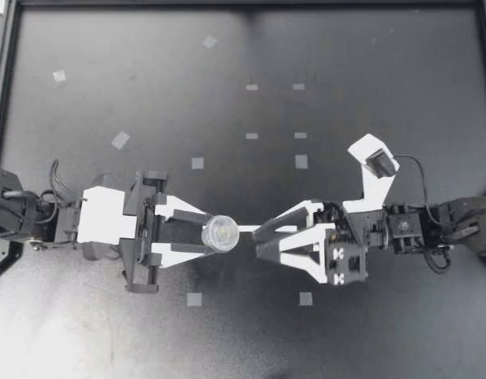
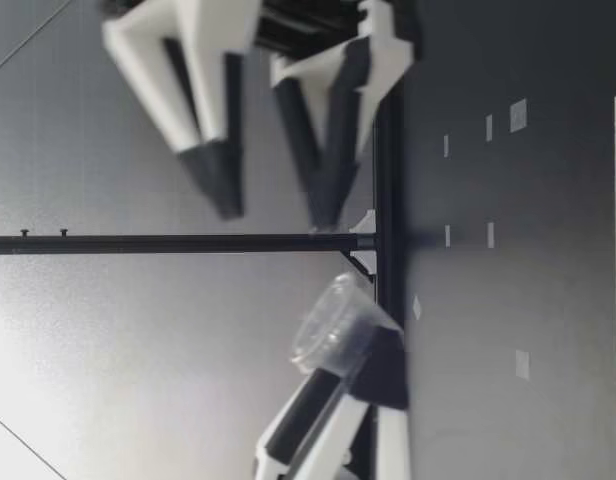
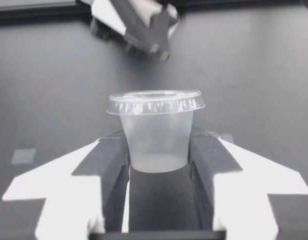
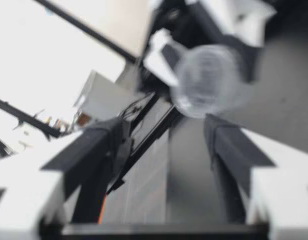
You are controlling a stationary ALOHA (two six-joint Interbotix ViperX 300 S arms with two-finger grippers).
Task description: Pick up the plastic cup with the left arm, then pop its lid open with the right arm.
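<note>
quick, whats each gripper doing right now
left gripper: shut on the clear lidded cup
right gripper: open, holding nothing, facing the cup

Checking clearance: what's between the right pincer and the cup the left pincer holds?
Nothing: the open right pincer and the cup stand apart, with a bare gap in the low view and only table and a white strip on it beneath in the top view.

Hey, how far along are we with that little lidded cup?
Done: my left pincer is shut on the clear cup, its lid on. In hand: my right pincer, open, points at the cup from close by, apart from it. Left: the right pincer has not yet closed on anything.
</note>
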